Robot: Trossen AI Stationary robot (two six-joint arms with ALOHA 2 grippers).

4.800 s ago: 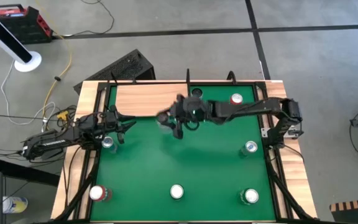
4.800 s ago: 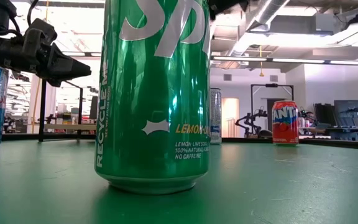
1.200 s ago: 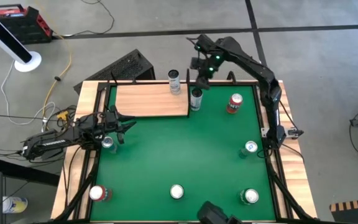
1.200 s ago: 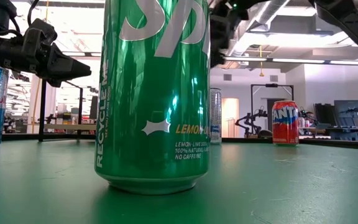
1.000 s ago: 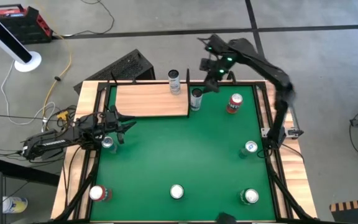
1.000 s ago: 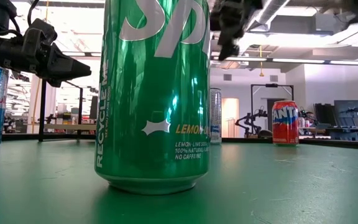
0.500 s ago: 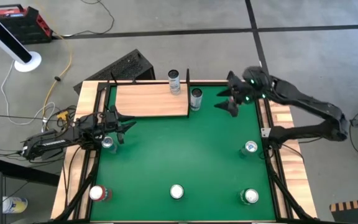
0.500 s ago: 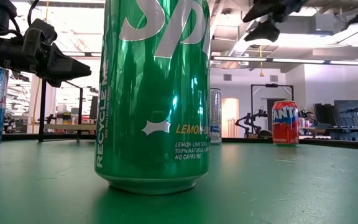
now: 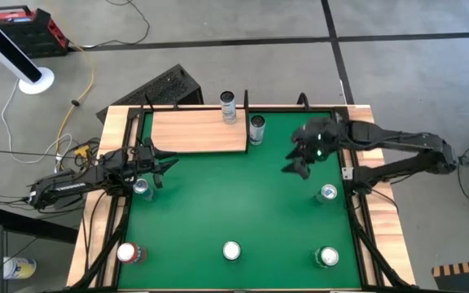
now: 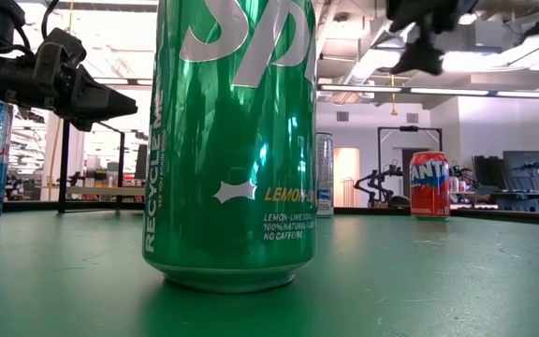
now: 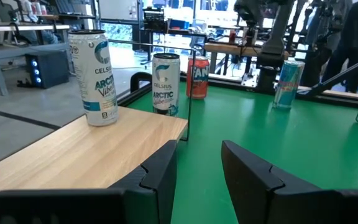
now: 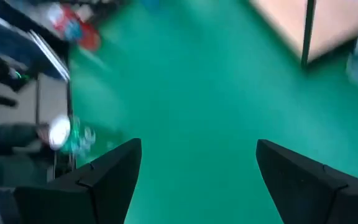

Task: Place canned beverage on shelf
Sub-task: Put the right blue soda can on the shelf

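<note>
The pale wooden shelf point(image 9: 198, 130) stands at the table's far left. A white can point(image 9: 229, 106) point(image 11: 95, 78) stands upright on the shelf's far right corner. A second white can point(image 9: 256, 128) point(image 11: 165, 84) stands on the green table just right of the shelf. My right gripper point(image 9: 295, 167) point(image 12: 197, 180) hangs open above the table's right half, tilted downward, with nothing between its fingers. The left gripper point(image 9: 165, 163) point(image 11: 197, 174) waits at the left edge, level and open, and holds nothing.
A red can point(image 10: 429, 184) stands at the far right, under my right arm in the high view. Blue cans point(image 9: 141, 187) stand at the right edge point(image 9: 328, 193) and under the left arm. A red point(image 9: 129, 253), a green point(image 9: 231, 251) and another can point(image 9: 328, 257) line the near edge.
My right gripper has left the shelf's far right corner and swung toward the table's right edge, then toward the near edge, sinking and turning as it went. The white can stays upright on the shelf.
</note>
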